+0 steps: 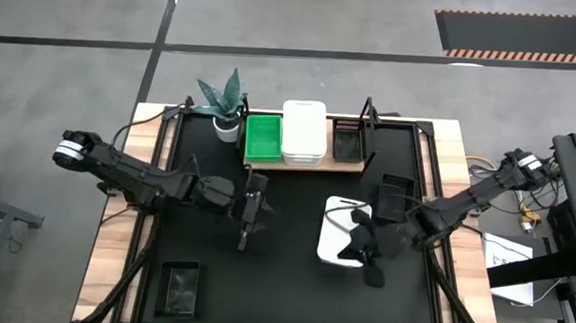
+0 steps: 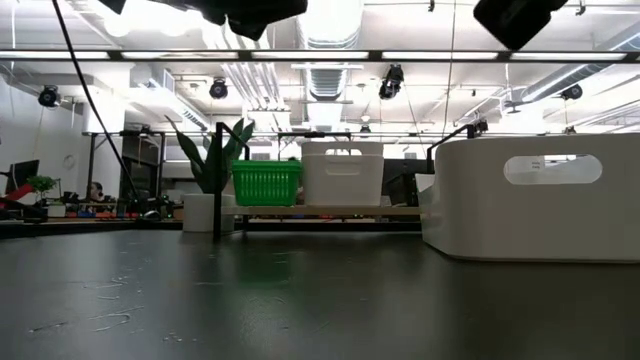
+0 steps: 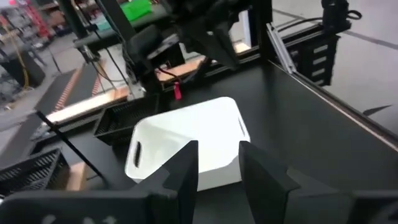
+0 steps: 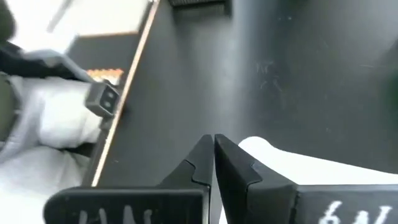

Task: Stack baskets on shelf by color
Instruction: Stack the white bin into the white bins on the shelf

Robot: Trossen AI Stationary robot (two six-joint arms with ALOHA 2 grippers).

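**Loose White Basket Unheld, Both Claws Empty**

Found one loose black basket [image 1: 180, 285] at the table's [image 1: 290, 292] near left corner, well apart from everything else. Saw the left claw [image 3: 217, 171] over bare table left of centre, set to a narrow gap, holding nothing and pointed toward the middle. Noted the plant [image 1: 226, 108] just beside the left end of the shelf [image 1: 343, 157]. Counted on that shelf, left to right, a green basket [image 1: 262, 140], a shelved white basket [image 1: 303, 132] and a shelved black basket [image 1: 346, 143].

Found the loose white basket [image 1: 336, 230] lying on the table right of centre. Saw the right claw [image 4: 213, 140] above its right part, closed tight with nothing visible between the fingers. Noted a second loose black basket [image 1: 396, 196] near the white one's far right corner.

Judged the risks as follows. Could not take a rim with a closed claw; pressing down so would likely tip or shove the white basket. Feared a knock against the neighbouring black basket from any such slide. Feared also a clash of arms, should both reach for the same basket.
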